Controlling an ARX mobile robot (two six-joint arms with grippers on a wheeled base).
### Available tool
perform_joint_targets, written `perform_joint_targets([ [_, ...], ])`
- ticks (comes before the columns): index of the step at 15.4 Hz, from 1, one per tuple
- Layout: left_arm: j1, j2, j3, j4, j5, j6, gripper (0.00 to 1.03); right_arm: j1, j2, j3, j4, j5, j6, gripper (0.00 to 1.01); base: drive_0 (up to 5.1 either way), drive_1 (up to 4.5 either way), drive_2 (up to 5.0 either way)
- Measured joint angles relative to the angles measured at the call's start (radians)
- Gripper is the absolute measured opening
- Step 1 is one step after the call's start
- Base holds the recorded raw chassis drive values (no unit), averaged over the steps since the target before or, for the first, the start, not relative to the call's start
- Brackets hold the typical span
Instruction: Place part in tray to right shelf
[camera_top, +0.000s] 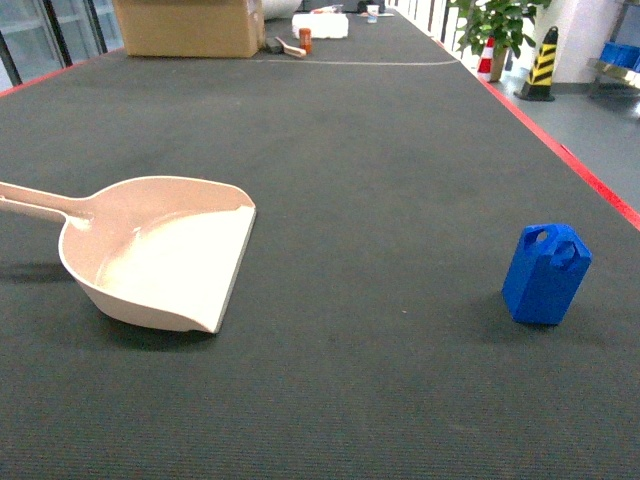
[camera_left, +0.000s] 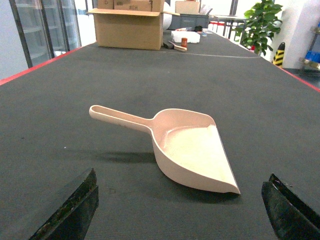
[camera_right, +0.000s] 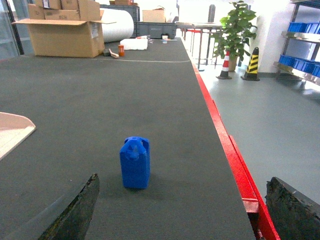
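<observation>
The part (camera_top: 546, 273), a small bright-blue jerrycan-shaped block, stands upright on the dark mat at the right. The tray (camera_top: 160, 250), a cream dustpan-shaped scoop, lies at the left with its handle pointing left and its flat lip facing the part. Neither gripper shows in the head view. My left gripper (camera_left: 181, 180) is open, well above the mat, with the tray (camera_left: 190, 147) just ahead of it. My right gripper (camera_right: 182, 179) is open, with the part (camera_right: 135, 162) ahead and slightly left of its middle. The right shelf (camera_right: 302, 35), steel with blue crates, stands across the floor at the far right.
The red table edge (camera_right: 227, 145) runs close to the part's right side, and grey floor lies beyond it. A cardboard box (camera_top: 190, 25) and small items sit at the table's far end. A potted plant (camera_top: 500, 25) and a striped post (camera_top: 543, 60) stand on the floor.
</observation>
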Motion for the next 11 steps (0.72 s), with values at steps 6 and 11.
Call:
perform_joint_targets([
  [6,0.000,0.000,0.000,0.000,0.000,0.000,0.98,0.000,0.000,0.000,0.000,0.000,0.000,0.98,0.0,0.00,0.0],
  [11,0.000,0.000,0.000,0.000,0.000,0.000,0.98,0.000,0.000,0.000,0.000,0.000,0.000,0.98,0.0,0.00,0.0],
])
